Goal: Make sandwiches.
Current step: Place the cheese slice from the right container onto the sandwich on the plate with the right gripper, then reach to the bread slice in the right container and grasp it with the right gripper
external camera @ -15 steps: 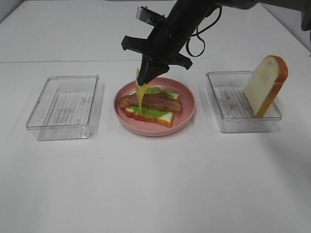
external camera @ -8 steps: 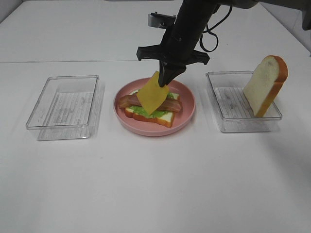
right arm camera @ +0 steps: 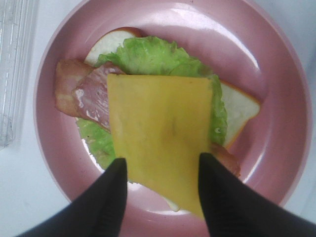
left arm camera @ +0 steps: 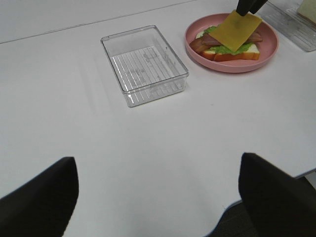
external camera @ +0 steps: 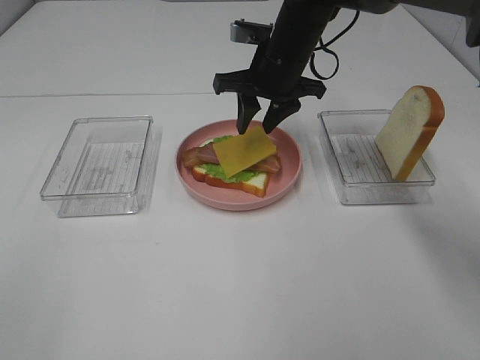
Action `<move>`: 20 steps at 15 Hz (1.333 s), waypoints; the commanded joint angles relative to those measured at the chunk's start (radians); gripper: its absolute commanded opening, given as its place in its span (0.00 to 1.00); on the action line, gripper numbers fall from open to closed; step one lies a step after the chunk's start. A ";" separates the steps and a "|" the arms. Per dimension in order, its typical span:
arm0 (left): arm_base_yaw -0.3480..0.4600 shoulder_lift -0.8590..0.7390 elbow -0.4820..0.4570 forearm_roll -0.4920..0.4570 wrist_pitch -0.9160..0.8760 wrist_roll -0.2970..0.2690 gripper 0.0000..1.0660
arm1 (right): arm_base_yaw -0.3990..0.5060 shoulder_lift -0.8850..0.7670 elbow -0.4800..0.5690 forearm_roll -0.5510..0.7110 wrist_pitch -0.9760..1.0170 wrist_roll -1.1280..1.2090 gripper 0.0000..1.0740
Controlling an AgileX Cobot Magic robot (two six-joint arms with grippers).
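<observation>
The right gripper [external camera: 262, 120] has let go of the yellow cheese [external camera: 244, 149] and its claw is now partly open just above it. The cheese was hanging; now it lies flat on the sandwich [external camera: 229, 171] on the pink plate [external camera: 289, 174], near the table's middle. The left gripper [left arm camera: 158, 195] is open

A white table [external camera: 240, 285] is seen filling nearly the whole scene. A thin seam [external camera: 97, 95] is run across it at the far side. Even, soft light is cast, with faint shadows. A darker floor [left arm camera: 232, 224] is glimpsed past the near edge.
</observation>
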 commanded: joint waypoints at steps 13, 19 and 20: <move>-0.001 -0.021 0.001 -0.003 -0.010 0.001 0.78 | -0.212 -0.270 -0.003 -0.226 0.174 0.001 0.69; -0.001 -0.021 0.001 -0.003 -0.010 0.001 0.78 | -0.410 -0.287 0.005 -0.263 0.205 -0.006 0.69; -0.001 -0.021 0.001 -0.003 -0.010 0.001 0.78 | -0.438 -0.285 0.005 -0.248 0.205 -0.010 0.69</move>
